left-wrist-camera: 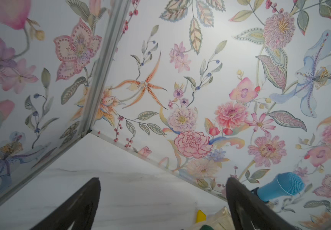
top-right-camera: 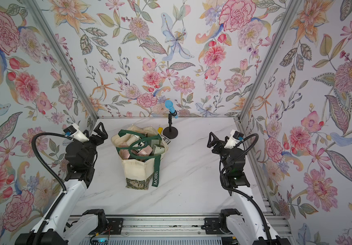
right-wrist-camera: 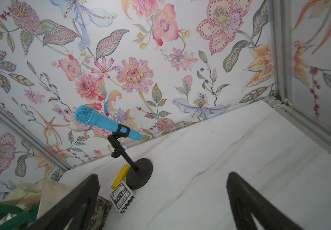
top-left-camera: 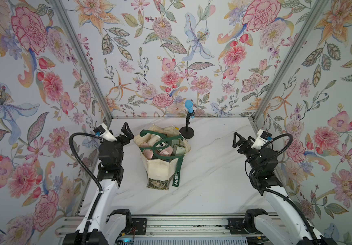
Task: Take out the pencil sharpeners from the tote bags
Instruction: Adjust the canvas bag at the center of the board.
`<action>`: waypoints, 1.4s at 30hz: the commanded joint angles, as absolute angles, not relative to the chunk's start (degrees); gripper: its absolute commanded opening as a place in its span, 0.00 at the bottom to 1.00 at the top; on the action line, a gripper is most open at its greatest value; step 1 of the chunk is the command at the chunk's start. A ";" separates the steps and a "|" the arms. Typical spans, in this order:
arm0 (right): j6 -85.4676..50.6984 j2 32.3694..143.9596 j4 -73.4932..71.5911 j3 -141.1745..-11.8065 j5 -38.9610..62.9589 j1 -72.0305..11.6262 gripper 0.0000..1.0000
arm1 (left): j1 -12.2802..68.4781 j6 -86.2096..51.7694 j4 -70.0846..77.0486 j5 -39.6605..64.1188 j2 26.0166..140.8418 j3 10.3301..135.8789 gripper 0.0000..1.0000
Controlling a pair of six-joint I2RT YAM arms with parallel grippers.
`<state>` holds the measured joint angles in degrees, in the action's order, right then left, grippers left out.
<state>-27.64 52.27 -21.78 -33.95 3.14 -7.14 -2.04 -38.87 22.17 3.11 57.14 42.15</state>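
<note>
Though wide apart, left fingers [left-wrist-camera: 238, 191] and right fingers [right-wrist-camera: 238, 189] well clear of tote bag [top-left-camera: 160, 167], pencil sharpeners [top-left-camera: 167, 151] seemingly all inside

White marbled tabletop [top-left-camera: 213, 169] — on it a cream tote bag [top-left-camera: 160, 167], a microphone stand [top-left-camera: 186, 133], a yellow bar [right-wrist-camera: 120, 176], a small printed box [right-wrist-camera: 122, 197].

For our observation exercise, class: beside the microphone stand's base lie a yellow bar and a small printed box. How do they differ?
Colour: the yellow bar is bright yellow; the printed box is white with dark print. Shape: the bar is long and narrow; the box is shorter and broader. Both lie flat on the marble table beside the stand's round base.
</note>
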 commanded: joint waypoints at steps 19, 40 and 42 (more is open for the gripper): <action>-23.13 82.73 -4.96 -63.33 17.31 -30.86 1.00 | 1.21 -27.41 -16.96 9.79 61.47 59.57 0.91; -21.59 93.01 -2.18 -64.16 24.10 -36.15 0.00 | 1.05 -23.42 -20.28 3.66 63.07 58.53 0.88; -22.23 90.94 -2.67 -62.33 24.68 -36.76 0.00 | 1.06 -23.71 -20.17 4.99 63.44 58.50 0.88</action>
<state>-22.33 93.49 -4.10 -63.57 21.93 -35.73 0.91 -24.38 -19.70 3.77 62.61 59.22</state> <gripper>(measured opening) 0.050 0.881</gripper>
